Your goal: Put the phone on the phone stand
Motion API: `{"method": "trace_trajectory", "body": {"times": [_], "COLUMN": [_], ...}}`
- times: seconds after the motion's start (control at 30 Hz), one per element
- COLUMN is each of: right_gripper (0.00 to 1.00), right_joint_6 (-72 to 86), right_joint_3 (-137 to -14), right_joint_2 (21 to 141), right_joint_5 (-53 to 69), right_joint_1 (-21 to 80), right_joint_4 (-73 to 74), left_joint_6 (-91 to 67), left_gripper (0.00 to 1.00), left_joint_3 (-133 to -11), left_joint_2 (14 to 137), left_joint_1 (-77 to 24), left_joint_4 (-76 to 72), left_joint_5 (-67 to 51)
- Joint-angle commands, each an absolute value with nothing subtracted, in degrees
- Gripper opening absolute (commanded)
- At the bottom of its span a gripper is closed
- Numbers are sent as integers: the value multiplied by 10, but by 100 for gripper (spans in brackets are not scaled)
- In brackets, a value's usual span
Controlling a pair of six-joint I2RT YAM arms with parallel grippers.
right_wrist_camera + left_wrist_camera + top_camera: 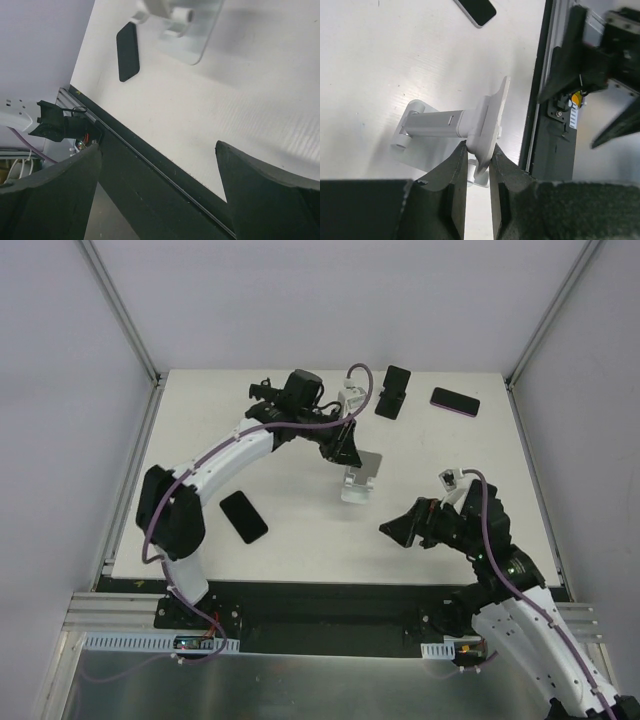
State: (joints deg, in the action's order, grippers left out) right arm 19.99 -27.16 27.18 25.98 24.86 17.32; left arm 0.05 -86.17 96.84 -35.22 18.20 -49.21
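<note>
A white phone stand [357,480] is held up over mid-table. My left gripper [345,447] is shut on its tilted cradle plate; in the left wrist view the plate [494,122] is pinched between the two fingers [451,175], gripper [479,152]. A black phone [243,516] lies flat at the left front and also shows in the right wrist view [128,51]. My right gripper [398,530] is open and empty over the front edge, right of the stand [186,27]; in its own view [160,155] the jaws stand wide apart.
A black phone [393,392] stand is at the back. A second dark phone [455,401] lies at the back right. The table's black front rail [150,170] runs under my right gripper.
</note>
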Motion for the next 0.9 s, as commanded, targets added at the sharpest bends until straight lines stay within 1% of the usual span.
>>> {"method": "trace_trajectory", "body": {"times": [0.0, 0.03, 0.13, 0.23, 0.3, 0.37, 0.5, 0.7, 0.83, 0.87], "right_gripper": [96, 96, 96, 96, 96, 96, 96, 96, 96, 96], "right_joint_6": [146, 141, 135, 131, 124, 120, 117, 117, 120, 120], "right_joint_3": [-320, -329, -341, -348, -358, -364, -365, -367, -367, -367], "right_joint_2": [246, 235, 215, 205, 201, 200, 204, 210, 207, 208], "right_joint_5": [220, 211, 193, 181, 175, 172, 173, 178, 179, 179], "right_joint_1": [245, 246, 244, 244, 244, 245, 244, 245, 245, 244], "right_joint_4": [287, 305, 330, 346, 358, 361, 360, 356, 352, 352], "left_joint_6": [20, 19, 16, 1, 1, -39, -64, -77, -76, -77], "left_gripper": [0, 0, 0, 0, 0, 0, 0, 0, 0, 4], "left_joint_3": [-977, -993, -1034, -1049, -1031, -988, -929, -893, -887, -889], "left_joint_2": [1077, 1112, 1163, 1187, 1186, 1173, 1156, 1161, 1168, 1170], "left_joint_1": [-331, -330, -328, -321, -319, -306, -289, -265, -253, -251], "left_joint_4": [219, 220, 222, 217, 208, 159, 92, 44, 43, 47], "left_joint_5": [-570, -574, -561, -543, -505, -504, -512, -539, -557, -566]}}
